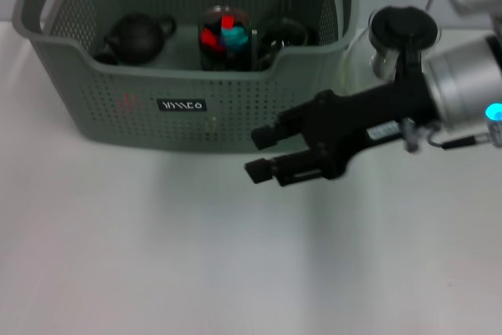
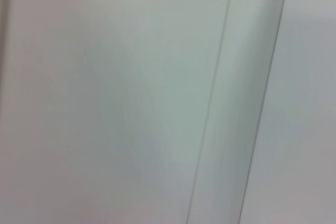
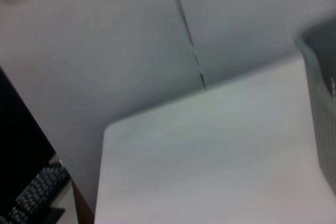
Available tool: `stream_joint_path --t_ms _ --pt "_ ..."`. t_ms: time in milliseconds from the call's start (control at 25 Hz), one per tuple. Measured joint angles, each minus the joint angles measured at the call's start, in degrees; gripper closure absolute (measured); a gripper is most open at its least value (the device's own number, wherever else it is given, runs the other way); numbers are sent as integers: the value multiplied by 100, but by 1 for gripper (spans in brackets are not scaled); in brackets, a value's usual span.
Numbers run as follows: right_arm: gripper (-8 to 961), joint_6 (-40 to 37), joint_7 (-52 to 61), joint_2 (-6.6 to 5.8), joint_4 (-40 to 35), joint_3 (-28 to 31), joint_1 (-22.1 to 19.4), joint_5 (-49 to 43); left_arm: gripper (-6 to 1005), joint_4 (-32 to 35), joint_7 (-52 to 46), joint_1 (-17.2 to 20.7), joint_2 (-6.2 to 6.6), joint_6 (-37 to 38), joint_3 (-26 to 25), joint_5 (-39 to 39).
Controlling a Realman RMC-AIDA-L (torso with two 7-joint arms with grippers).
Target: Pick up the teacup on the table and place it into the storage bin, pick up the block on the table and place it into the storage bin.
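**Right tool empty beside the bin, cargo already inside**

From the head view I saw the right tool (image 1: 261, 154) hovering well above the white surface (image 1: 157, 256), just in front of the storage bin (image 1: 118, 107) and near its right end. Its two black fingers stood apart with nothing between them. The left tool was nowhere in my views; its wrist camera gave me only a blank pale wall.

Inside the bin I made out a dark round teapot (image 1: 135, 37), a dark cup-like vessel holding red and blue blocks (image 1: 225, 37), and another dark cup (image 1: 282, 34) at the right. No teacup or block lay on the bare surface that I could see, so I judged both placements done or nearly so. A glass teapot with a black lid (image 1: 400, 33) stood outside, just right of the bin.

I reckoned the cups were stiff, smooth and chip-prone, best taken across the rim or wall with a gentle squeeze. The blocks looked light and rigid, easiest pinched across flat opposite faces.
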Motion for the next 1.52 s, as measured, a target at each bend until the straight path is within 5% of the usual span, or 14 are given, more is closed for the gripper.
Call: stream_joint_path --t_ms 120,280,560,760,1040,1520 --pt "394 -106 -813 5 196 180 -416 260 61 528 316 201 191 397 -289 -287" --pt "357 -111 -1431 -49 664 601 -825 282 64 905 1011 551 270 1002 -322 -305" --pt "85 -533 -3554 -50 1368 1567 -1463 330 65 950 2041 1172 16 1730 312 276" --pt "29 -593 -4416 -64 2017 1723 -1506 307 65 1326 2632 1262 -183 1437 967 981" --pt "30 -565 -4714 -11 2354 1685 -1425 -128 65 2202 2861 786 -333 437 1393 2093" --pt "31 -423 -5050 17 2689 1693 -1277 -188 65 2179 2884 742 -344 468 1376 2203"
